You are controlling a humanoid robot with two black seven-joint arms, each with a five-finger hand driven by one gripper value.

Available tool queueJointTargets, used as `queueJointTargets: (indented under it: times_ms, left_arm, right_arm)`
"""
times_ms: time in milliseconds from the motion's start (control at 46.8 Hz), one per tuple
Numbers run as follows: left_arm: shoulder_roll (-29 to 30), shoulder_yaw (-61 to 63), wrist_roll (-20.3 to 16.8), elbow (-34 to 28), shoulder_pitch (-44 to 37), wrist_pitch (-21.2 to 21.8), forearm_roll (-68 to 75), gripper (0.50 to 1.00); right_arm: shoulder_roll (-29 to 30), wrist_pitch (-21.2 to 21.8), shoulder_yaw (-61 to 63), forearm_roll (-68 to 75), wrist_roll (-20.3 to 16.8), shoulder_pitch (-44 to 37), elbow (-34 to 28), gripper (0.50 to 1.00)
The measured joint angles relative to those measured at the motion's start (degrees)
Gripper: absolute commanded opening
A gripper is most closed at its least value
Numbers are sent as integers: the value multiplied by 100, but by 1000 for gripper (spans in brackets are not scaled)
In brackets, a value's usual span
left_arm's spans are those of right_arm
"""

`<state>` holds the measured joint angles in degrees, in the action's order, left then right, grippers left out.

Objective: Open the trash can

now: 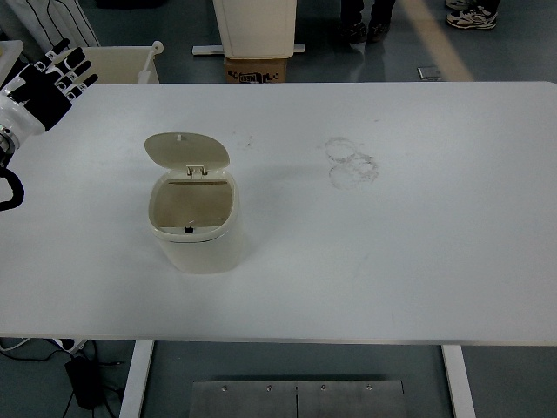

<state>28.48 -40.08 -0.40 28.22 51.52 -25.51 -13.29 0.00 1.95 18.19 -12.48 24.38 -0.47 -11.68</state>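
Observation:
A small cream trash can (198, 239) stands on the white table (392, 261), left of the middle. Its lid (186, 150) is swung up and back on its hinge, and the inside shows empty. My left hand (48, 83), black with white joints, hangs at the table's far left corner, well apart from the can, with its fingers spread and holding nothing. My right arm does not show.
Ring-shaped smudges (352, 161) mark the table's middle. Beyond the far edge stand a cream bin (122, 63), a cardboard box (257, 68) under a white cabinet, and people's shoes (470, 16). A black cable loop (10, 190) shows at the left edge.

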Motion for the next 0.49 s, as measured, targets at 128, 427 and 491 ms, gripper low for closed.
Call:
queueJointTargets:
  times_ms: [128, 427, 491]
  left_arm:
    - [-5, -1, 0, -13, -81, 18, -58, 1000]
    - [18, -1, 0, -373, -255, 13, -64, 1000]
    - [22, -1, -2, -384, -255, 9, -65, 1000]
  right_arm:
    - [0, -3, 1, 0, 3, 55, 0, 993]
    - [0, 6, 1, 0, 7, 110, -1, 993]
    - [0, 7, 0, 0, 7, 109, -1, 991]
